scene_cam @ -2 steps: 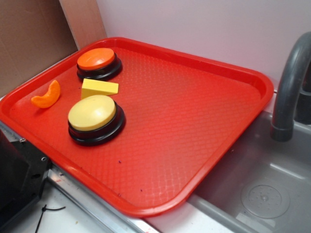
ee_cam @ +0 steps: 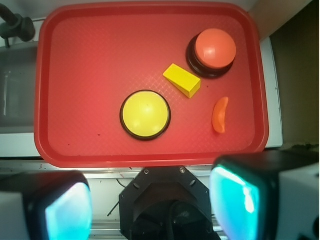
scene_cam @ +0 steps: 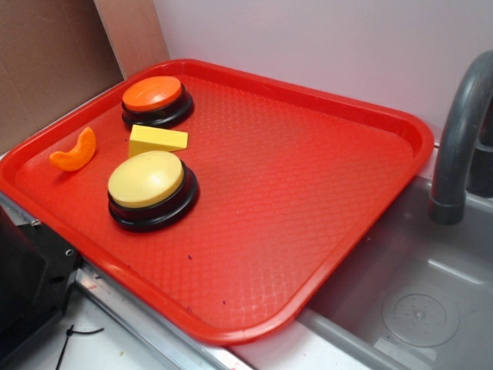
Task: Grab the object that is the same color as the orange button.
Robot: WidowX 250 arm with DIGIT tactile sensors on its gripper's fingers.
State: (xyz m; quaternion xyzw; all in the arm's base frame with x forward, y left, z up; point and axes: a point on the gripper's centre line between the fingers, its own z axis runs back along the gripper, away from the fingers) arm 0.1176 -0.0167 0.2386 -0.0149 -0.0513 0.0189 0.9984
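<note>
The small orange crescent object [scene_cam: 74, 151] [ee_cam: 220, 115] lies on the red tray [scene_cam: 308, 200] [ee_cam: 90, 65] near its left edge in the exterior view. The orange button [scene_cam: 153, 99] [ee_cam: 214, 51] on its black base stands at the tray's far left corner. My gripper [ee_cam: 152, 205] hangs high above the robot base, off the tray's near edge, open with nothing between its teal pads [ee_cam: 235, 197]. It is out of the exterior view.
A larger yellow-topped button [scene_cam: 151, 187] [ee_cam: 145, 115] and a yellow wedge block [scene_cam: 156, 139] [ee_cam: 182, 80] sit near the orange things. A grey sink [scene_cam: 416, 301] with a faucet [scene_cam: 458, 139] lies right of the tray. The black robot base [ee_cam: 167, 200] is below the gripper.
</note>
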